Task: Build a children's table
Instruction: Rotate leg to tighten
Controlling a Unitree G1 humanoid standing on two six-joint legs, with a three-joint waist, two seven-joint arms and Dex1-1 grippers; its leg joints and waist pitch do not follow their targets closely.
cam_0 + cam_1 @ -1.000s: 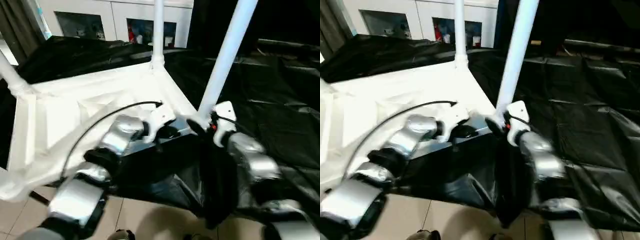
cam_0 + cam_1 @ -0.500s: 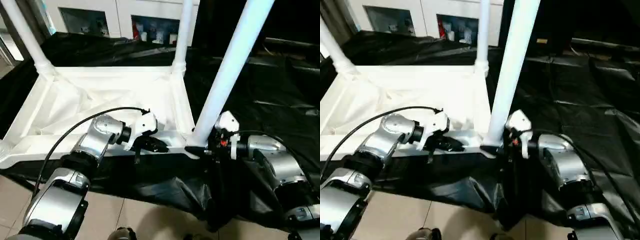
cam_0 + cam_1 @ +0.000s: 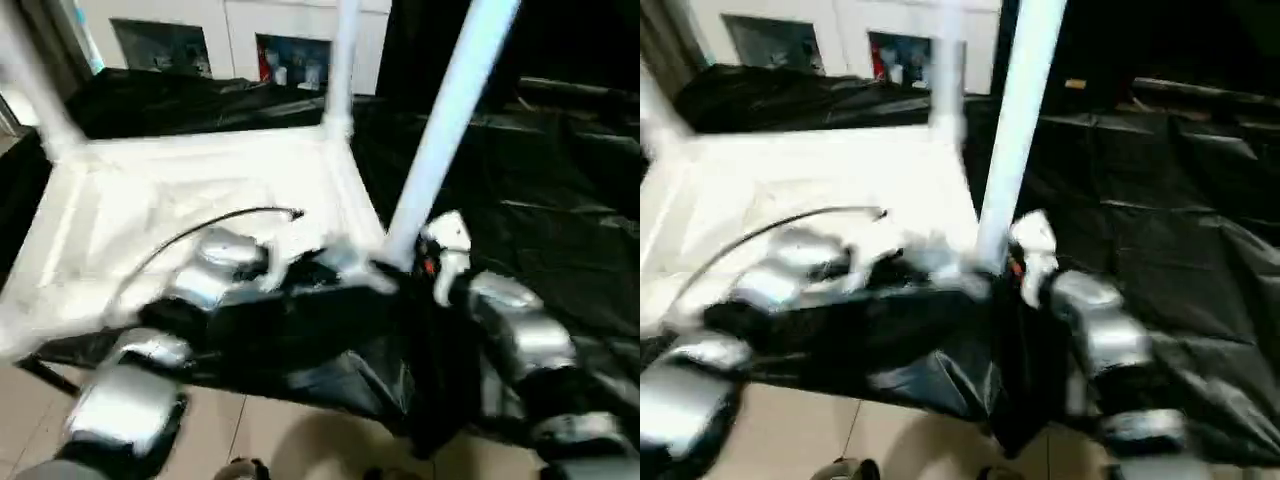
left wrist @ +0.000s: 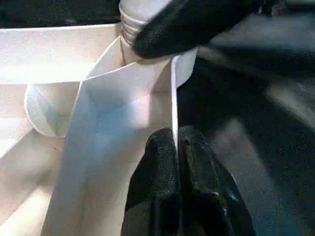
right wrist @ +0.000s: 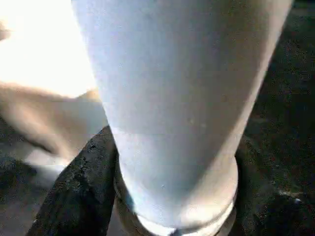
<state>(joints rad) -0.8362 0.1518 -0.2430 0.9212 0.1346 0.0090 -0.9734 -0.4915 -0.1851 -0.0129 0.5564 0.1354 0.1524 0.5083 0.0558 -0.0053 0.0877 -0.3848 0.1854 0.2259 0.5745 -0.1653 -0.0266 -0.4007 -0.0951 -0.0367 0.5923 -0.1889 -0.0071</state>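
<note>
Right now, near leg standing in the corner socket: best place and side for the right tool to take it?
Low on the leg, just above its socket, where the right tool already straddles it. Come from the robot's side, one finger each side: the tube is round, upright and stiffest near the tabletop.

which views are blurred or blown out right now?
Both eye views: motion-smeared, worst on the left forearm and far legs. Left wrist view: sharp on the fingers pinching the table rim, background soft. Right wrist view: leg too close, soft; tabletop behind it washed out by glare.
</note>
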